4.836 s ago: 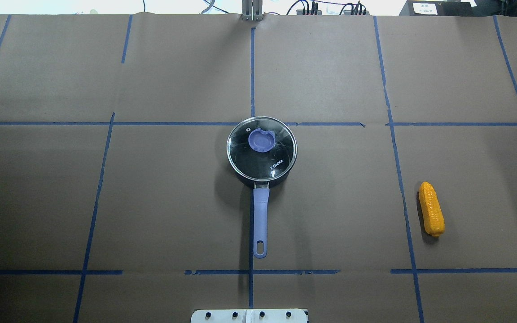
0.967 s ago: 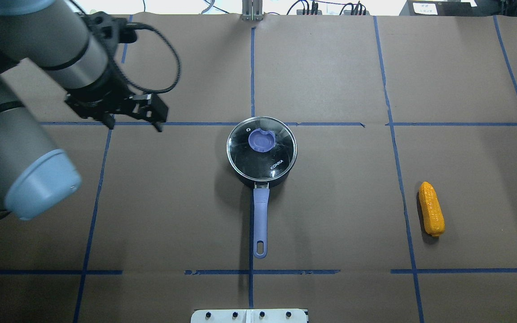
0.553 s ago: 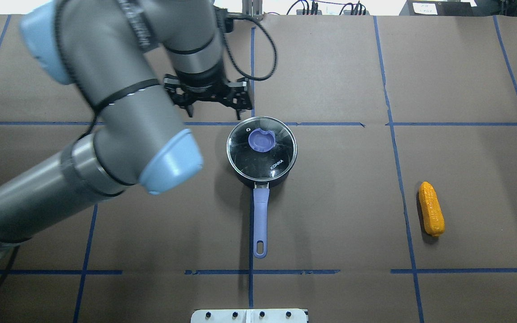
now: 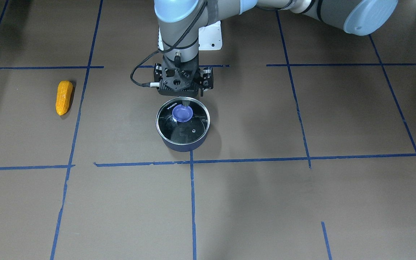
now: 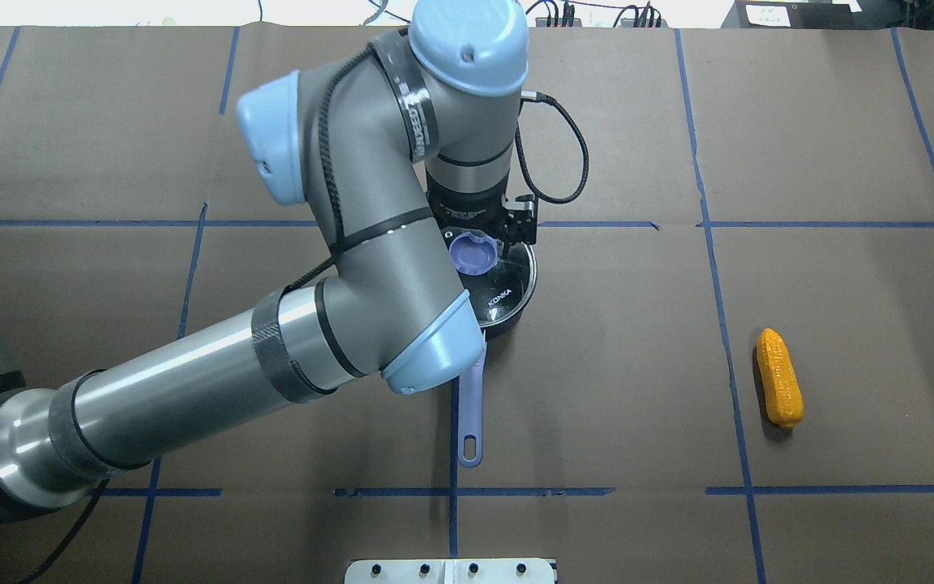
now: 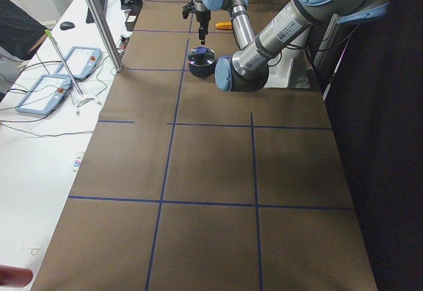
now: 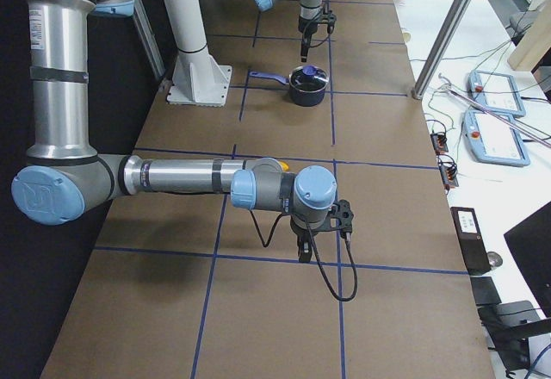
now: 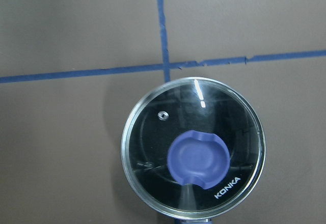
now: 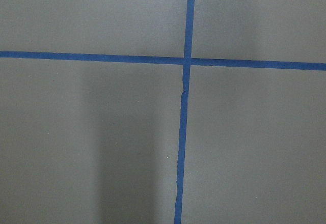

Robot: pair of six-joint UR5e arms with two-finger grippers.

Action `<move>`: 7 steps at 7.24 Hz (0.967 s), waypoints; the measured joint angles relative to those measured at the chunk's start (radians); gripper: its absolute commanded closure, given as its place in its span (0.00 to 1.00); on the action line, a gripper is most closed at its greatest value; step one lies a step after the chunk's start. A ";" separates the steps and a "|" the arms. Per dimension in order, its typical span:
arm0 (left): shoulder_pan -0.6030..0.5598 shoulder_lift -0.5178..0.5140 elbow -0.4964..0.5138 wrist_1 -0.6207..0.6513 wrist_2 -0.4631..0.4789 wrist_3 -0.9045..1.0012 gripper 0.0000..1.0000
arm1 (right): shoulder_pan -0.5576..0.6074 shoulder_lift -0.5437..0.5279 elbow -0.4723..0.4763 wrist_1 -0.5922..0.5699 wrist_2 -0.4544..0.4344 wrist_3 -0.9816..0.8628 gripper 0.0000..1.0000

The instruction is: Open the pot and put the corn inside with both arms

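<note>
The round glass lid (image 8: 232,127) seems rigid, slick, breakable; pinch its purple knob (image 8: 197,158); left gripper (image 4: 185,104) hovers above, spread open.

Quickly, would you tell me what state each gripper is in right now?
Left gripper: open, empty, above the lid knob.
Right gripper: empty; open or closed, cannot tell.

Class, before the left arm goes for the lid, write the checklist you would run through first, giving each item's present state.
1. Round glass lid seated on the dark navy saucepan: ok.
2. Left gripper above the purple knob, with a gap: ok.
3. Left jaws spread: ok.
4. Orange-yellow toy corn cob lying free on the table: ok.
5. Right gripper open: cannot tell, it shows only from the side.
</note>
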 measured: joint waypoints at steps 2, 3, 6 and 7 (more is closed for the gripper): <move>0.008 -0.001 0.053 -0.060 0.010 -0.003 0.00 | 0.000 0.000 0.000 0.000 0.001 0.000 0.00; 0.009 -0.001 0.078 -0.091 0.011 -0.005 0.00 | 0.000 0.001 0.001 0.001 0.002 0.000 0.00; 0.010 -0.002 0.124 -0.138 0.011 -0.004 0.00 | 0.000 0.001 0.004 0.001 0.004 0.000 0.00; 0.010 -0.001 0.127 -0.140 0.011 -0.004 0.00 | 0.000 0.001 0.003 0.001 0.004 0.000 0.00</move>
